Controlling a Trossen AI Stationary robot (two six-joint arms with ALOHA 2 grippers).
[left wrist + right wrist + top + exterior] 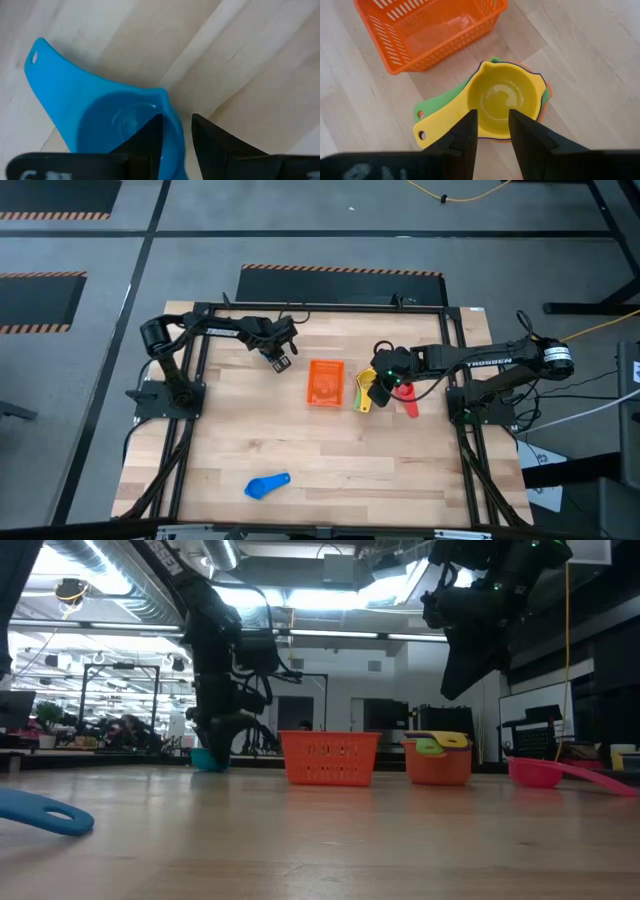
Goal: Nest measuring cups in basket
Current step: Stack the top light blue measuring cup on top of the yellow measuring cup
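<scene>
Two grippers are at work. In the upper left of the high view, the left gripper (pixel 172 137) has its jaws part open around the rim of a light blue plastic measuring cup (pixel 107 125), one finger inside the bowl and one outside. Right of centre, the right gripper (pixel 492 132) hangs over a nested stack of plastic cups with a yellow cup (pixel 507 102) on top, jaws slightly apart with nothing between them. This stack sits just beside the small orange mesh-walled plastic basket (pixel 325 383), which holds no cups. A red cup (pixel 540 772) lies at the right of the low view, and another blue cup (pixel 268 485) lies near the bottom edge of the high view.

Once the left closes, its thin rim pinch may slip or let the cup swing. The right could snag the protruding handles and tip the stack.
</scene>
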